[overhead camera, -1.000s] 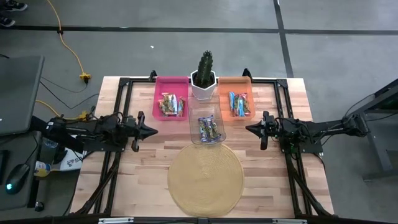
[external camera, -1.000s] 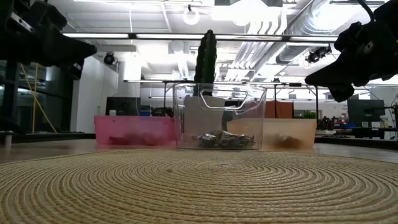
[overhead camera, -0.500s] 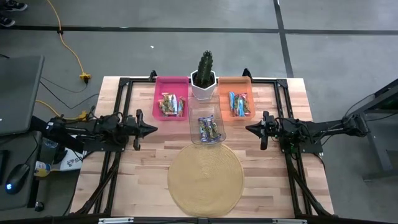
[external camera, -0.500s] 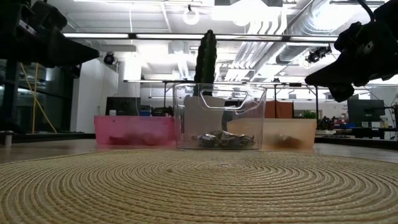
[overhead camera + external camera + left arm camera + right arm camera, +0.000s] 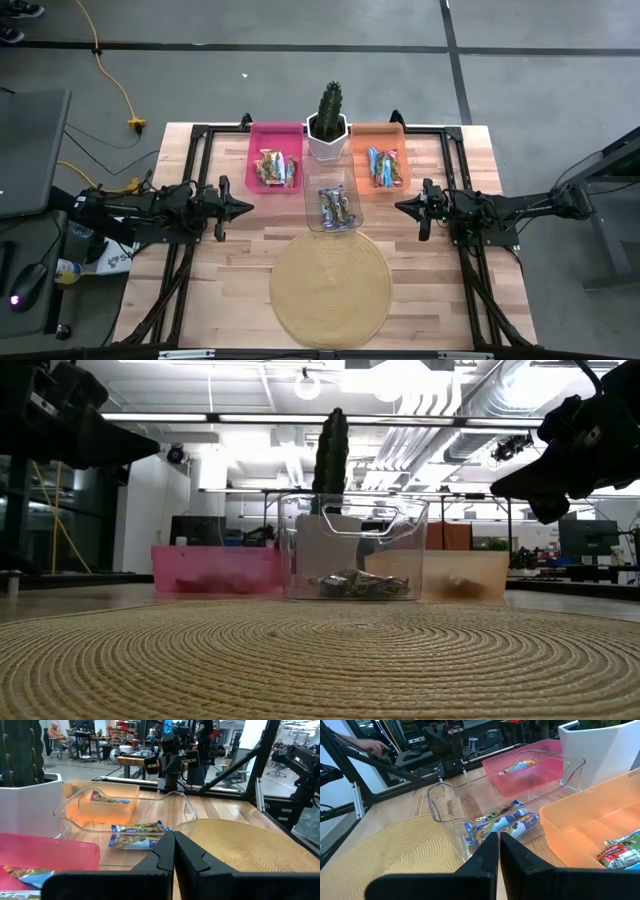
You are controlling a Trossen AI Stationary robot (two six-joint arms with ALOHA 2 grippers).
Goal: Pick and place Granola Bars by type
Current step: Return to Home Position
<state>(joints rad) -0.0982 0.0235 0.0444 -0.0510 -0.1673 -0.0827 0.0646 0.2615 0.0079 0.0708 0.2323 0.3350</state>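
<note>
surface [image 5: 240, 285]: woven mat [image 5: 331, 283] near, granola bars [image 5: 338, 208] in far bins [image 5: 276, 127]; left end effector [image 5: 246, 209], right end effector [image 5: 399, 207] closed, empty; office [image 5: 230, 460] beyond.

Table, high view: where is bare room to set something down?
The mat is bare. So is the wood between left claw and clear bin, and between that bin and right claw. Back row is crowded: pink bin, cactus, orange bin.
</note>
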